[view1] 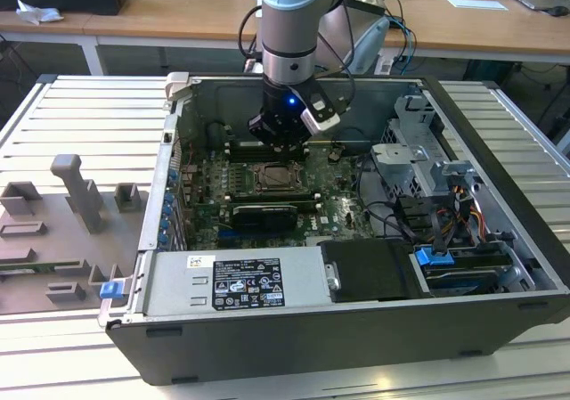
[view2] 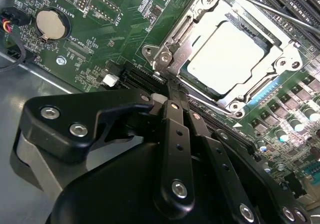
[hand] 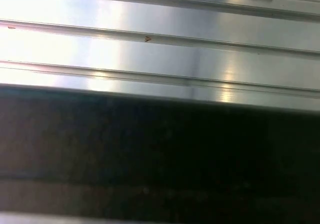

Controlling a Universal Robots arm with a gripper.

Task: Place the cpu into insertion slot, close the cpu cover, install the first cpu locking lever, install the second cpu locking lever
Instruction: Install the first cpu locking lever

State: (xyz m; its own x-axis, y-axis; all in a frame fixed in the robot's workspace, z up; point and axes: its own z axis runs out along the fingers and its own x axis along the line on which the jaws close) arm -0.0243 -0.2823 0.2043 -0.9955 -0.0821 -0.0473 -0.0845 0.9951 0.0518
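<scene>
Your gripper [view2: 182, 109], closed up with nothing plainly in its grasp, sits just beside the corner of the cpu cover [view2: 175, 54]. Beyond it, the cpu [view2: 232, 59] lies in the insertion slot [view1: 272, 177] under the lowered cover. Lever locking seems in hand; it likely calls for a steady press.

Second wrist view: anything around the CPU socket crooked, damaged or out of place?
Nothing looks damaged. The cpu lies flat and square in the insertion slot, with the cpu cover down around its edges. One thin locking lever stands clear of the frame, seemingly unlatched. The pincer is at the socket's corner.
</scene>
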